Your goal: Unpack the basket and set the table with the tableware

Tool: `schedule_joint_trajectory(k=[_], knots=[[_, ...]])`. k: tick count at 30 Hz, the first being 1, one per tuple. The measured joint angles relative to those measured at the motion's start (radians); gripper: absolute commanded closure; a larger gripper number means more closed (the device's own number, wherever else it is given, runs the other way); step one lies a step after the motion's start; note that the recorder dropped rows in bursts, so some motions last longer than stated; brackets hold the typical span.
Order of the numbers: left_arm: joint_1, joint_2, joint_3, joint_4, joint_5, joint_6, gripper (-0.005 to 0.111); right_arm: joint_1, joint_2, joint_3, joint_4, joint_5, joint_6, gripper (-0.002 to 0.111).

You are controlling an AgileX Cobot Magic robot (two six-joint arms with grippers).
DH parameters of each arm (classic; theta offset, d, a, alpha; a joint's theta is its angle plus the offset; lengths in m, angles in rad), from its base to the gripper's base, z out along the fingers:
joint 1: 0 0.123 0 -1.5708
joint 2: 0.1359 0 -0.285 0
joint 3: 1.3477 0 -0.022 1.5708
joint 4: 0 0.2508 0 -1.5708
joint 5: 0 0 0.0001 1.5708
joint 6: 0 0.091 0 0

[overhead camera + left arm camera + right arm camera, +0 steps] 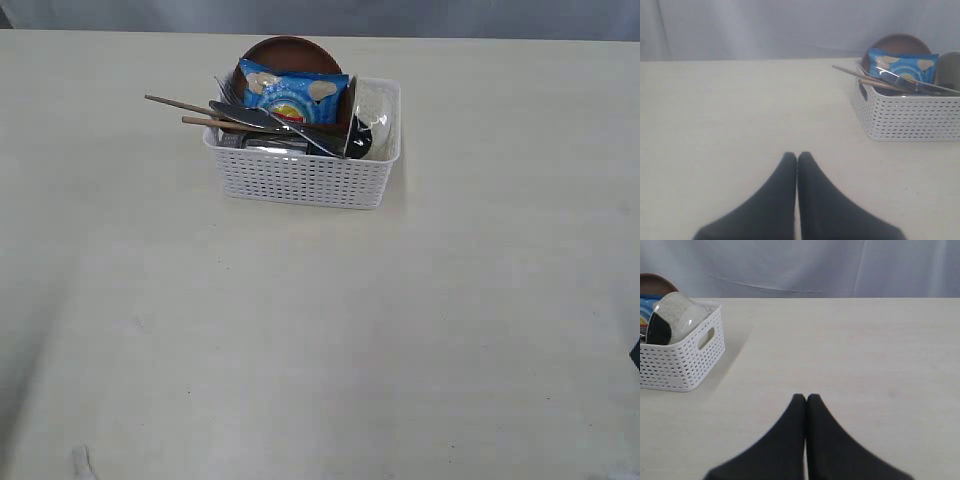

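The white lattice basket [300, 178] stands on the table [300, 340] at the far middle, packed with tableware. A brown plate [290, 50] leans at its back. Two wooden chopsticks [185, 112] and a steel knife [265, 120] stick out over its left rim. A pale round vessel [372, 118] lies on its side at the right end; cup or bowl I cannot tell. My left gripper [797, 156] is shut and empty over bare table, with the basket [910, 115] well off. My right gripper [806, 397] is shut and empty too, also apart from the basket [675, 365].
A blue snack packet [293, 95] lies on top of the tableware in the basket. Grey cloth hangs behind the table's far edge [320, 35]. Both arms are almost wholly outside the exterior view.
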Motion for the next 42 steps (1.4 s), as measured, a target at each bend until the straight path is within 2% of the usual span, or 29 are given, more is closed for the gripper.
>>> schedule_joint_trajectory(k=[4, 9, 14, 19, 20, 25, 31, 34, 37, 42], knots=[[0.0, 0.0, 0.0, 0.0, 0.0, 0.0, 0.107, 0.0, 0.0, 0.0, 0.0, -0.031, 0.0, 0.109], [0.0, 0.0, 0.0, 0.0, 0.0, 0.0, 0.107, 0.0, 0.0, 0.0, 0.012, -0.265, 0.0, 0.109], [0.0, 0.0, 0.0, 0.0, 0.0, 0.0, 0.107, 0.0, 0.0, 0.0, 0.012, -0.336, 0.0, 0.109], [0.0, 0.0, 0.0, 0.0, 0.0, 0.0, 0.107, 0.0, 0.0, -0.002, 0.015, -0.564, 0.024, 0.109], [0.0, 0.0, 0.0, 0.0, 0.0, 0.0, 0.107, 0.0, 0.0, -0.012, 0.015, -0.564, 0.033, 0.109], [0.0, 0.0, 0.0, 0.0, 0.0, 0.0, 0.107, 0.0, 0.047, -0.173, 0.019, -0.513, 0.05, 0.109], [0.0, 0.0, 0.0, 0.0, 0.0, 0.0, 0.107, 0.0, 0.34, -0.45, 0.019, -0.408, 0.05, 0.109], [0.0, 0.0, 0.0, 0.0, 0.0, 0.0, 0.107, 0.002, 0.558, -0.616, 0.019, -0.288, 0.047, 0.109], [0.0, 0.0, 0.0, 0.0, 0.0, 0.0, 0.107, 0.046, 0.77, -0.777, 0.019, -0.114, 0.002, 0.109], [0.0, 0.0, 0.0, 0.0, 0.0, 0.0, 0.107, 0.194, 1.138, -1.034, 0.019, 0.186, -0.109, 0.109]])
